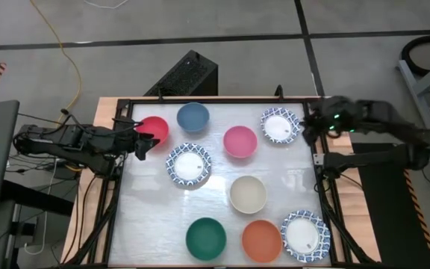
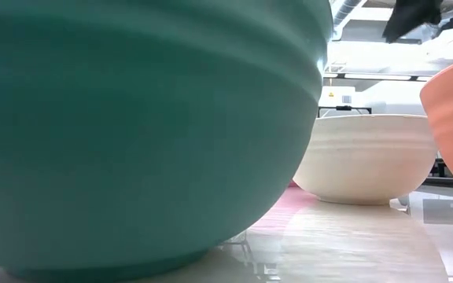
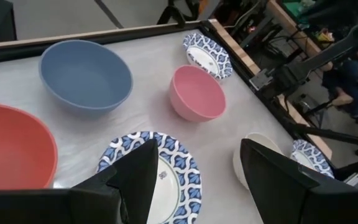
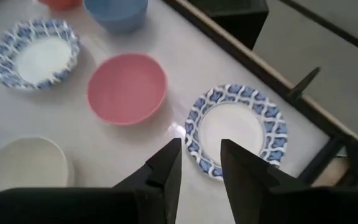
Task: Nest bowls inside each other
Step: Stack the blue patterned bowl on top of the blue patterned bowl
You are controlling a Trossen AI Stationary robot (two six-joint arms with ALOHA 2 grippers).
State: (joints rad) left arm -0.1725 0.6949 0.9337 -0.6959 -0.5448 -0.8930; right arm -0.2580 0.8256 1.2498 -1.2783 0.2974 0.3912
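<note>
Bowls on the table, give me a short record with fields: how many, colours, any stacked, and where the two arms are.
bowls visible: six, all separate
patterned plates: three, one at centre, one by the right arm, one at the near right corner
plain: red, blue, pink, cream, green, orange
nested: none
left gripper: open, beside red bowl
right gripper: empty, beside a patterned plate

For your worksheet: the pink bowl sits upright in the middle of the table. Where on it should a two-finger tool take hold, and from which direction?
Grip the pink bowl by its rim, coming down from above with one finger inside and one outside. It stands upright and open-mouthed, its thin edge exposed, while its rounded wall would probably slip from a sideways pinch. The rim nearest the patterned plate looks more crowded.
</note>
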